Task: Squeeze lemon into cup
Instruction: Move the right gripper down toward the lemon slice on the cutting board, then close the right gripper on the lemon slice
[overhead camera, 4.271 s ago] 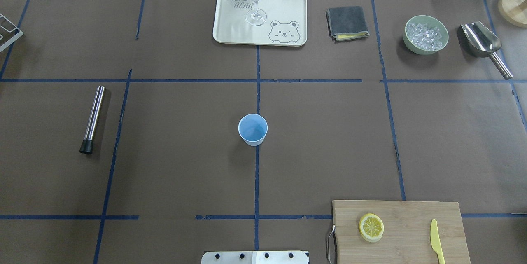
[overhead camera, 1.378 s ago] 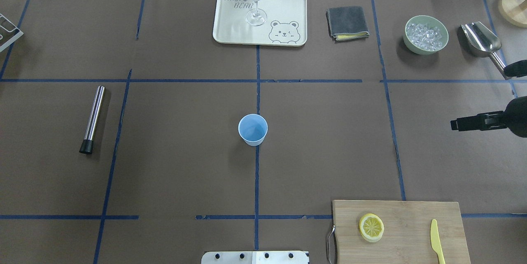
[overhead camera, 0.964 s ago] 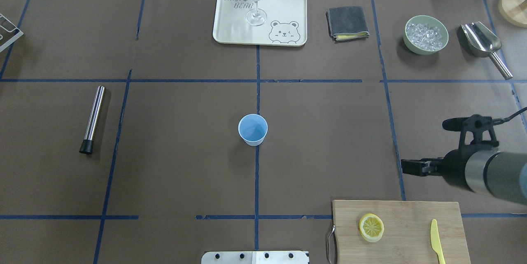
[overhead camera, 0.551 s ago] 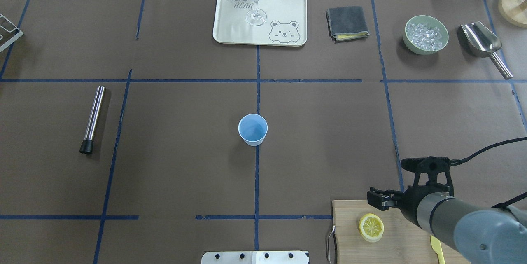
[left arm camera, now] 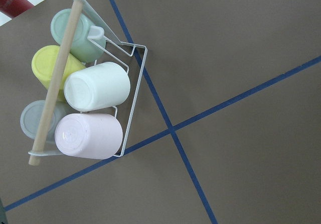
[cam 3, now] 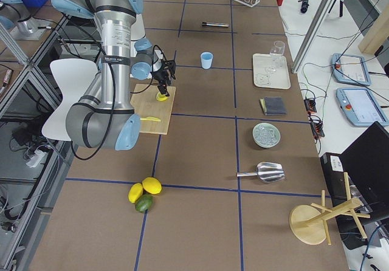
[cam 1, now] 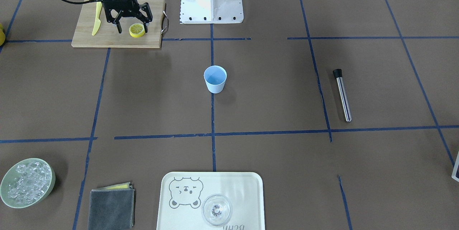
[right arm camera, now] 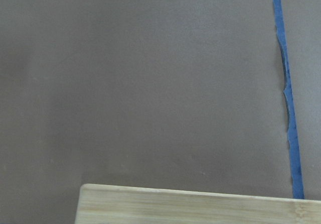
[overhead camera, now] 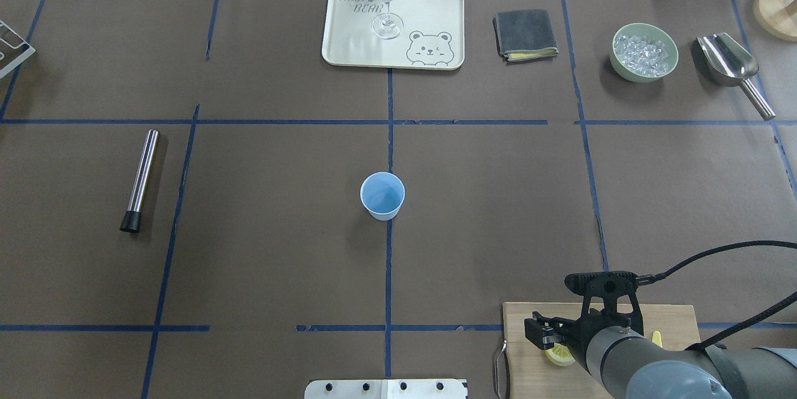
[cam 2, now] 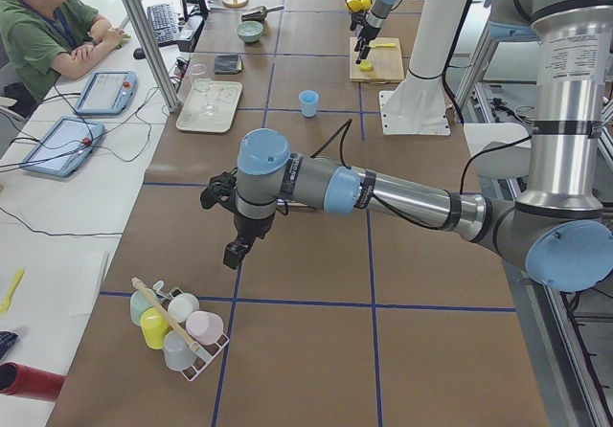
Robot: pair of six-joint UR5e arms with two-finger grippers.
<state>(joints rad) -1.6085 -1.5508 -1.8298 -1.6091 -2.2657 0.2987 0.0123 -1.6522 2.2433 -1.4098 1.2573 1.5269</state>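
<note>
My right pincer hangs spread wide just over the lemon on the board by the table edge nearest the robot. The cup stands in the table's middle. Left pincer — I cannot tell.

yellow lemon, light-blue cup, bear-printed cream tray

The lemon lies on the board, cup well apart.
</note>
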